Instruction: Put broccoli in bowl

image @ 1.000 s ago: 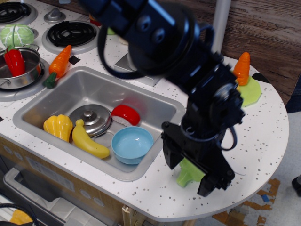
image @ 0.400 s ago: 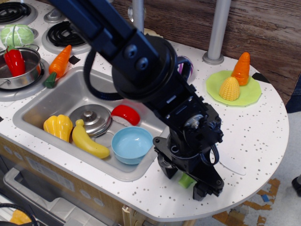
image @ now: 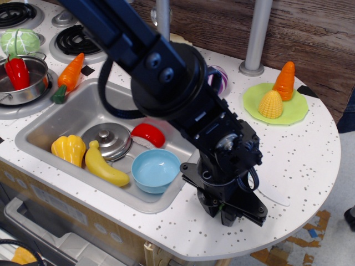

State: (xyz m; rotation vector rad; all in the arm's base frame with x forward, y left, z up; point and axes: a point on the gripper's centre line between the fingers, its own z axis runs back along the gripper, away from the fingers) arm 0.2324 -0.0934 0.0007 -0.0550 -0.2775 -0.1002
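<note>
Broccoli hidden under gripper

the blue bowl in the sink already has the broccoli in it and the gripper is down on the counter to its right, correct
Not quite. The bowl is empty in the observation.image view. The gripper is indeed down on the counter to its right, and only a sliver of green, probably the broccoli, shows between its fingers.

Bright, even light falls from overhead. The steel lid shows glare. Shadows are soft, and focus is sharp throughout.
</note>
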